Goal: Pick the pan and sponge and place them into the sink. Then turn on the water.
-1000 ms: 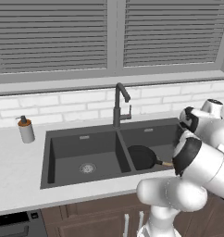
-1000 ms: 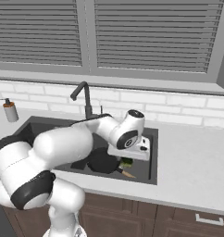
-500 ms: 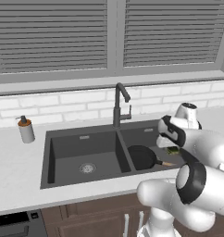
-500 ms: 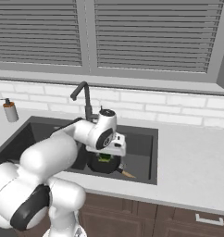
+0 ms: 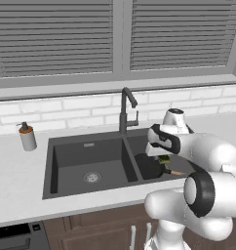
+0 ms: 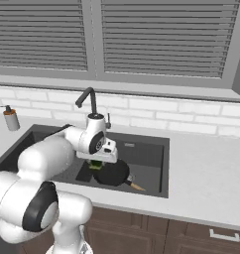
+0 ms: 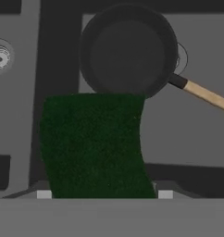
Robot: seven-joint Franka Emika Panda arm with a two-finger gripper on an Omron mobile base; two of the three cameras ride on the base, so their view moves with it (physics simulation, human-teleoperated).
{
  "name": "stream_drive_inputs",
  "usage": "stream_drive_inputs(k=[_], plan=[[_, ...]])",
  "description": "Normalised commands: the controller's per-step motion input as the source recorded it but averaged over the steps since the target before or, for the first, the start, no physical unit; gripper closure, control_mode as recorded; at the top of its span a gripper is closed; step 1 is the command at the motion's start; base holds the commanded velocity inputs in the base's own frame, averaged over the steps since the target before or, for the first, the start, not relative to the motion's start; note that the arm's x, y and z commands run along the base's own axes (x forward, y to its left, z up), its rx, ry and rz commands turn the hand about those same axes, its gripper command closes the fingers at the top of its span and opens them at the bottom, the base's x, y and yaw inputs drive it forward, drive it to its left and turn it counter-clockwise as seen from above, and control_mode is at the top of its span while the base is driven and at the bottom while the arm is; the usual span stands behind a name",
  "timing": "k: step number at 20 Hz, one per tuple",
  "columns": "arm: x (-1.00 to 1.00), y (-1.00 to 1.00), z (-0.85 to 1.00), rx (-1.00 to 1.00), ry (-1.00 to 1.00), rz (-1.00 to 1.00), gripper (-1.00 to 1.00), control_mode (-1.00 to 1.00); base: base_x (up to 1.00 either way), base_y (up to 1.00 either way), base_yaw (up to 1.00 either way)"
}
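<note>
- Presently, risk: the sponge is held above the sink, over the divider side of the right basin, so a release from here is judged liable to bounce it onto the ridge or into the left basin rather than beside the pan.
- Risk: the tall faucet stands just behind the gripper; a swing toward its lever is judged capable of clipping the spout if the hand is not raised first.
- Gripper: jaws are set part-way apart and pinched on the sponge, which is seen between them in the hand view and as a green patch below the hand in both base views.
- Sponge: small rectangular block, dark green textured face shown to the camera; no yellow face is visible.
- Pan: round, shallow, black, with a thin handle turning tan toward its end; it is lying in the right basin, partly over the drain.
- Water: no stream is seen at the spout.
- Soap dispenser: it is kept on the bench, well apart to the left.
</note>
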Motion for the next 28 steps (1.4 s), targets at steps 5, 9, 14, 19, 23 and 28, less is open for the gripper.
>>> stream_drive_inputs(k=[5, 9, 14, 19, 23, 28], plan=[[0.52, 0.01, 0.0, 0.03, 0.0, 0.0, 1.0, -1.0, 0.0, 0.0, 0.0], [0.44, -0.18, -0.28, 0.04, 0.0, 0.0, 1.0, -1.0, 0.0, 0.0, 0.0], [0.22, -0.26, -0.51, 0.02, -0.03, 0.0, 1.0, -1.0, 0.0, 0.0, 0.0], [0.04, -0.06, -0.41, 0.0, -0.06, 0.01, 1.0, -1.0, 0.0, 0.0, 0.0], [0.11, 0.0, -0.42, 0.0, 0.0, 0.0, 1.0, -1.0, 0.0, 0.0, 0.0], [0.18, 0.0, -0.41, 0.0, 0.0, 0.0, 1.0, -1.0, 0.0, 0.0, 0.0]])
